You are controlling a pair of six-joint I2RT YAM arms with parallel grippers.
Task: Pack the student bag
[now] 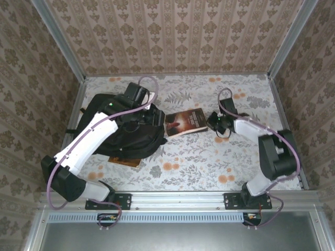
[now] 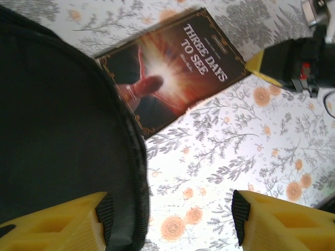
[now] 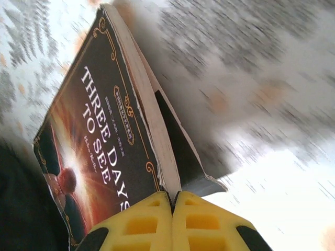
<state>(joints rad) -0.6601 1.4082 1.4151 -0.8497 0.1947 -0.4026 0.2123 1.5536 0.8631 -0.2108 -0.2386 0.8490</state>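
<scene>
- My right claw (image 3: 171,194) is sitting fully closed at the book's (image 3: 99,151) edge, so I'm risking it slipping off.
- My left claw (image 2: 172,212) is gaping wide astride the student bag's (image 2: 52,130) rim.

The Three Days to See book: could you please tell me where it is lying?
In the top external view the book lies between the student bag on its left and the right gripper at its right edge.
</scene>
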